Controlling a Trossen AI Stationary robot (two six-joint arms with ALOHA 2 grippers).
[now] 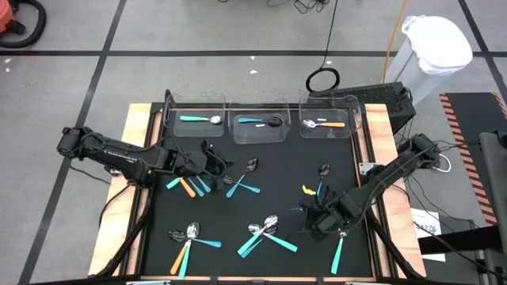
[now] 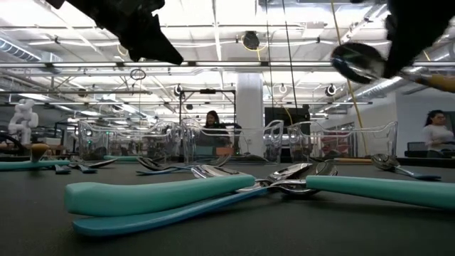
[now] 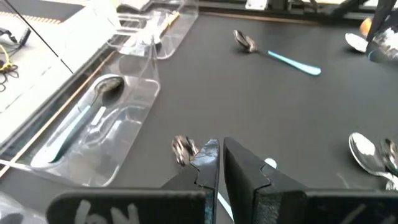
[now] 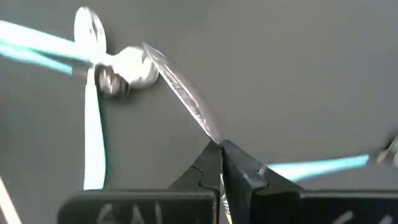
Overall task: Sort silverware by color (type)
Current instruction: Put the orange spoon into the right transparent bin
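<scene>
Silverware (image 1: 265, 232) lies scattered over my black mat (image 1: 269, 190): a crossed cluster of teal spoons near the mat's front middle, a teal and orange bunch (image 1: 190, 187) at its left side, a crossed bunch of three, orange, teal and blue, at its front left, a teal spoon (image 1: 242, 178) near its centre. My right gripper (image 4: 221, 146) is pinched shut on a spoon (image 4: 180, 90), the metal neck caught between my fingertips, the bowl sticking out ahead; in the low view that spoon (image 2: 362, 62) hangs clear above the mat. This is over the mat's front right, just beside a teal spoon (image 1: 338, 253) lying flat. My left gripper (image 3: 221, 149) sits closed at the mat's left side, by the teal and orange bunch; I can't tell if anything is in it. Along the mat's far edge stand three clear trays: left (image 1: 170, 131) holds a teal spoon, middle (image 1: 238, 138) a dark-headed piece, right (image 1: 352, 131) an orange one.
</scene>
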